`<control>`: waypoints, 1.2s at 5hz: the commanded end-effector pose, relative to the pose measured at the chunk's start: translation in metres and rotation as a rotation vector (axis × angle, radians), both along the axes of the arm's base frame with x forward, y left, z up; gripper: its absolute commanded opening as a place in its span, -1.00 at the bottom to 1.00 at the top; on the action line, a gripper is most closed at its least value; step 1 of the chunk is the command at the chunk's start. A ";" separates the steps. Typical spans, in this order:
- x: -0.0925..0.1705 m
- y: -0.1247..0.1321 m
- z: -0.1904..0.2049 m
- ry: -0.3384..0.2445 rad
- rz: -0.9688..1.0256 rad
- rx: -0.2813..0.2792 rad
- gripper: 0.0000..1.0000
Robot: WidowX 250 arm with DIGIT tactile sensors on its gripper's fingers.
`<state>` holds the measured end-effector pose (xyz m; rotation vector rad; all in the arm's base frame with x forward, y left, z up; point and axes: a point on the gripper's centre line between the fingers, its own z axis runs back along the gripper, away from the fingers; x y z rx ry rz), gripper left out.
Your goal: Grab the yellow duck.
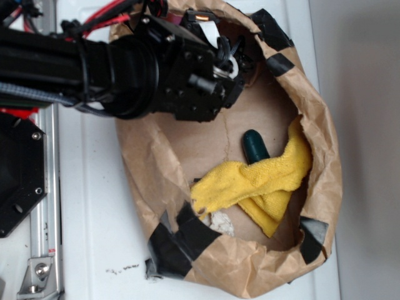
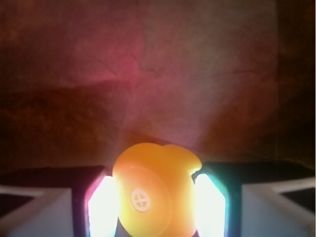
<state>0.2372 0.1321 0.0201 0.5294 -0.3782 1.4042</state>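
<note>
In the wrist view the yellow duck (image 2: 157, 185) sits squeezed between my two brightly lit fingers (image 2: 102, 207), its flat underside with a white round plug turned to the camera. My gripper (image 2: 155, 210) is shut on it, above brown paper. From the exterior view the gripper (image 1: 232, 61) hangs over the upper part of the paper bag, and the arm's black body hides the duck there.
A crumpled brown paper bag (image 1: 325, 144) with black tape patches lies open on the white table. Inside it are a big yellow towel (image 1: 262, 181), a dark green rounded object (image 1: 255, 147) and a small white scrap (image 1: 220, 222). A metal rail (image 1: 44, 206) runs along the left.
</note>
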 end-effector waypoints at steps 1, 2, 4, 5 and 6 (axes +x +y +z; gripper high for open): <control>-0.011 0.004 0.006 -0.032 0.020 0.004 -1.00; -0.008 -0.002 0.014 -0.056 -0.029 -0.028 -1.00; 0.024 -0.071 0.088 -0.222 -0.402 -0.192 -1.00; 0.006 -0.100 0.131 -0.151 -0.623 -0.370 -1.00; -0.008 -0.101 0.164 -0.035 -0.841 -0.496 -1.00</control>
